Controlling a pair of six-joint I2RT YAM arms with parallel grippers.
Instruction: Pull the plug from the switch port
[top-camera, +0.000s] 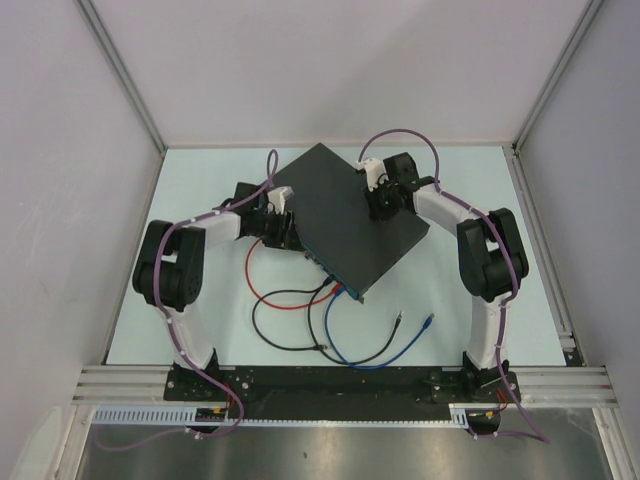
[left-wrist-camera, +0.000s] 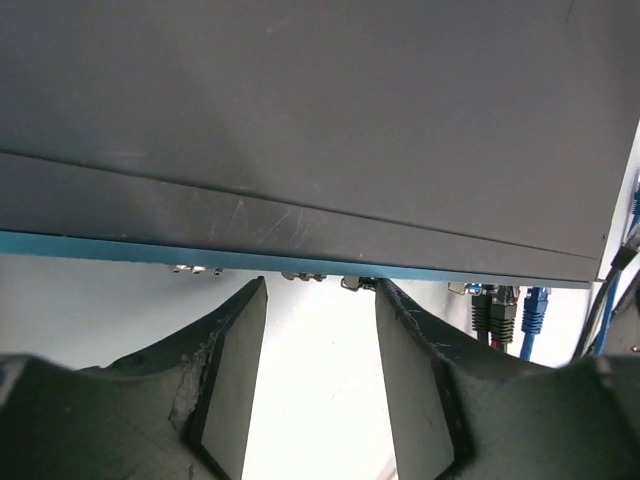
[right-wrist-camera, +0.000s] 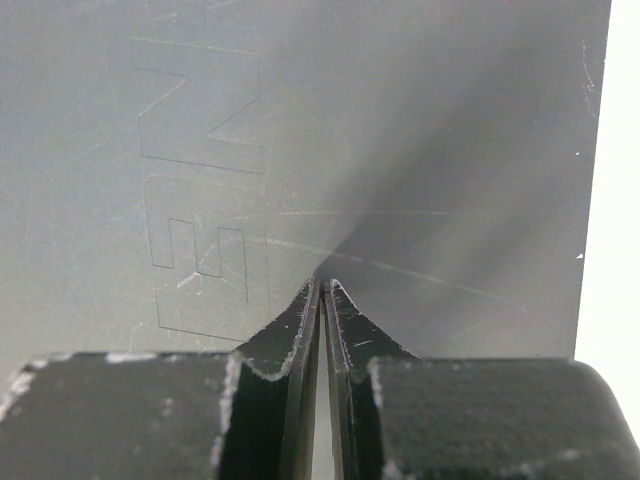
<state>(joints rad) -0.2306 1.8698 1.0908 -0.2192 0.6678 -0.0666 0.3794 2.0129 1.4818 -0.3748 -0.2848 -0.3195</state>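
The switch (top-camera: 350, 215) is a flat dark grey box lying askew mid-table, its blue-teal socket edge (left-wrist-camera: 120, 246) facing front-left. Plugs sit in that edge: a black one (left-wrist-camera: 497, 312) and a blue one (left-wrist-camera: 536, 308) show at the right of the left wrist view. My left gripper (left-wrist-camera: 320, 285) stands open at the socket edge, left of those plugs, with small metal parts of the edge between its fingertips; in the top view the left gripper (top-camera: 288, 226) is at the switch's left side. My right gripper (right-wrist-camera: 325, 285) is shut, its tips resting on the switch's top face, also visible from above (top-camera: 383, 205).
Red (top-camera: 270, 295), black (top-camera: 280, 335) and blue (top-camera: 350, 355) cables loop over the table in front of the switch. Two loose cable ends (top-camera: 400, 320) (top-camera: 428, 322) lie front right. Grey walls and aluminium posts close in the table on three sides.
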